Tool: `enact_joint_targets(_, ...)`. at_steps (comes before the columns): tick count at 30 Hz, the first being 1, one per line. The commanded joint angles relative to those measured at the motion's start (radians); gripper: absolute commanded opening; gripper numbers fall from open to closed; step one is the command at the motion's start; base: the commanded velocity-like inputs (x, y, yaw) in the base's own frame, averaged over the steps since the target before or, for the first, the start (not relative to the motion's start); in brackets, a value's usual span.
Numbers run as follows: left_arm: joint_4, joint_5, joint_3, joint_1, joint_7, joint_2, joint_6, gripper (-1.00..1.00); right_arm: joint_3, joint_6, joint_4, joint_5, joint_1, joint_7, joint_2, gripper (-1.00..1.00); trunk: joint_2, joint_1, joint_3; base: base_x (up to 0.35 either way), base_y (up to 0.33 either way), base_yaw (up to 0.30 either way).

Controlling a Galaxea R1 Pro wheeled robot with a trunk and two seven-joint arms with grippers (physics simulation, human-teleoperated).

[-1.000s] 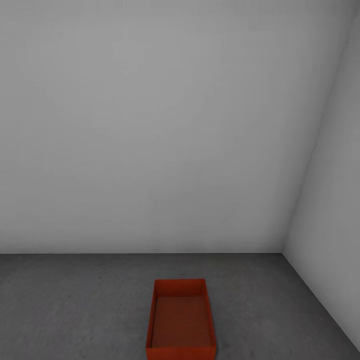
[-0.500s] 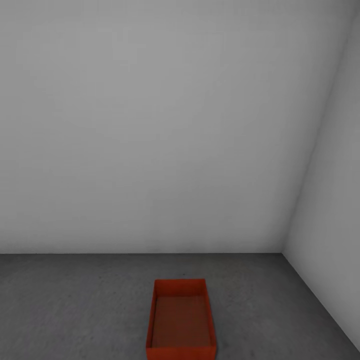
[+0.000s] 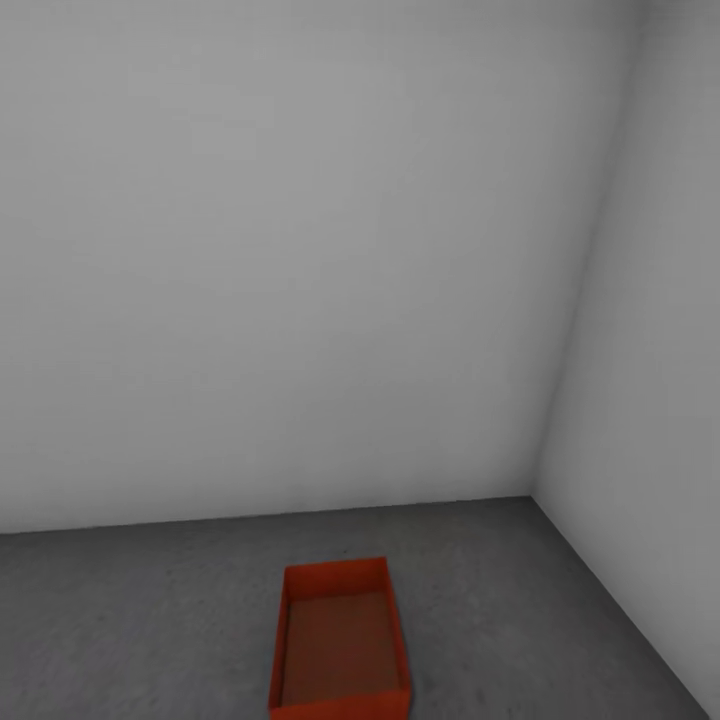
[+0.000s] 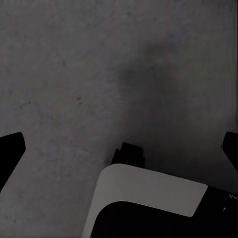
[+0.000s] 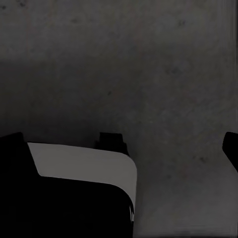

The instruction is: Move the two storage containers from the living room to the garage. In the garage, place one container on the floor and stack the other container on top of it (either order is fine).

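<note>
One red-orange bin (image 3: 338,650) sat on the dark grey concrete floor (image 3: 140,620) of the garage, open side up, low in the head view & slightly left of centre. Its long side ran away from the robot; near end cut off by the frame edge. Looked empty inside. It stood near the corner where the pale grey back wall (image 3: 280,260) met the right side wall (image 3: 650,400), apart from both.

Left gripper (image 4: 119,148): dark fingertips (image 4: 11,148) at opp. edges of the left wrist view, spread wide, nothing btwn them, just speckled concrete below. A white and black part of the robot's body (image 4: 148,198) showed under it.

Right gripper (image 5: 119,144): same, fingers (image 5: 231,146) far apart, holding nothing, over bare floor w/ a white-edged part of the robot (image 5: 89,171) in sight.
</note>
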Motion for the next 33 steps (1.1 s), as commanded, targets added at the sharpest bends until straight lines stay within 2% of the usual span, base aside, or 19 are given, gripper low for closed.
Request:
enact_joint_targets(1,-0.001,0.008,-0.007,0.0,0.002,-0.001,0.003,1.0,0.008,-0.004,0.003,-0.008,-0.001,0.0,0.001,1.0,-0.001,0.0,-0.001,0.0,0.0,-0.236)
enact_joint_targets(33,-0.001,0.008,-0.007,0.0,0.002,-0.001,0.003,1.0,0.008,-0.001,0.003,-0.008,-0.001,0.003,0.006,1.0,-0.001,0.0,0.002,0.0,0.0,-0.27)
